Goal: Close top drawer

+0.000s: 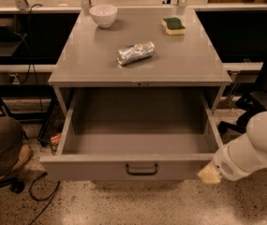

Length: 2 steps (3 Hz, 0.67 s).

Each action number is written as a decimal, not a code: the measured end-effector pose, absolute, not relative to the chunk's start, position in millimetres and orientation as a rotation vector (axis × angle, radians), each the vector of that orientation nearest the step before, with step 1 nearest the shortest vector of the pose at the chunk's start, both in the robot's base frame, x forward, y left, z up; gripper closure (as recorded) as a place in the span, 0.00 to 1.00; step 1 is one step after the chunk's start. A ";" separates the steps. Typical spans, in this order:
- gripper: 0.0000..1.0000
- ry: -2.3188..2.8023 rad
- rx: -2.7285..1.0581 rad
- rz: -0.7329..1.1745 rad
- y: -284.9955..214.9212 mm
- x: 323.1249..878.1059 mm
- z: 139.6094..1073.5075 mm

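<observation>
The wide grey metal top drawer (91, 170) stood pulled fully out at lower centre. The robot's white, tan-tipped gripper (210, 174) sat at lower right, just beside the drawer's front corner, and it was shut. Pushing from that corner risked skewing and jamming the drawer, or glancing off its panel.

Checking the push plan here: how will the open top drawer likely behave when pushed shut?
The top drawer looks like stiff metal, so its front probably won't flex. It appears empty, so likely light and easy to slide. The tool sits by the front's right corner; pushing there might skew it.
</observation>
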State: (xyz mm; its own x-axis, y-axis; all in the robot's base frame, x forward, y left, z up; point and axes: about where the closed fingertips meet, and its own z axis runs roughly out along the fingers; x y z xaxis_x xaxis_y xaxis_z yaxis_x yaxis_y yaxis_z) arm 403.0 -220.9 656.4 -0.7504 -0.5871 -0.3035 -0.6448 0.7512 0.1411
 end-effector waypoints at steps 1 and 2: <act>1.00 2.668 -0.961 0.343 -216.4 427.9 651.9; 1.00 2.608 -0.964 0.369 -204.0 461.5 648.5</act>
